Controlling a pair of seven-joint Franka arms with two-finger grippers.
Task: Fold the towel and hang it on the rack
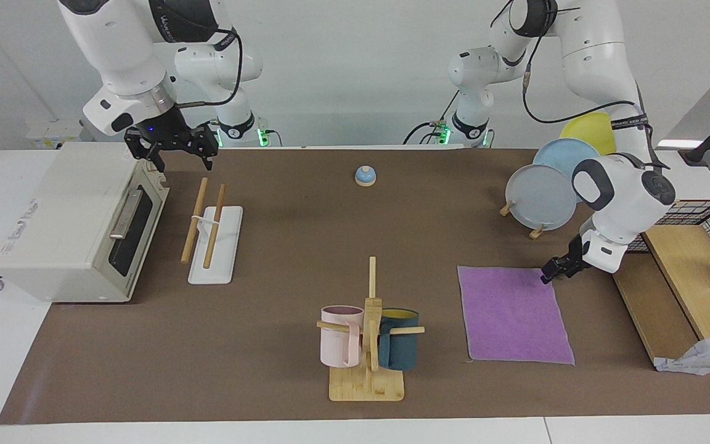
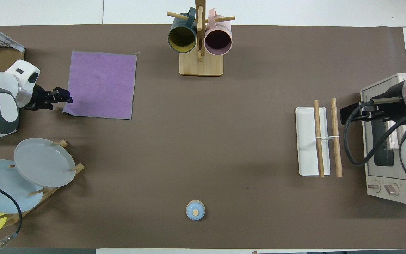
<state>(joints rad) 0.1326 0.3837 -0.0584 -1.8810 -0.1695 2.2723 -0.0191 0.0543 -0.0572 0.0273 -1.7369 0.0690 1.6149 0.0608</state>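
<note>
The purple towel (image 1: 512,311) lies flat on the brown mat, toward the left arm's end; it also shows in the overhead view (image 2: 100,84). My left gripper (image 1: 549,272) is open and low at the towel's corner nearest the robots, at its edge toward the left arm's end (image 2: 63,97). The rack (image 1: 222,246), a white base with two wooden rods, stands beside the toaster oven (image 2: 307,141). My right gripper (image 1: 176,151) (image 2: 351,113) is open and empty, in the air over the gap between oven and rack.
A white toaster oven (image 1: 77,222) stands at the right arm's end. A wooden mug stand (image 1: 367,382) with two mugs is farther from the robots than the rack. A plate stand (image 1: 543,194), a blue bell (image 1: 365,176) and a wooden shelf (image 1: 675,265) with a wire basket are also here.
</note>
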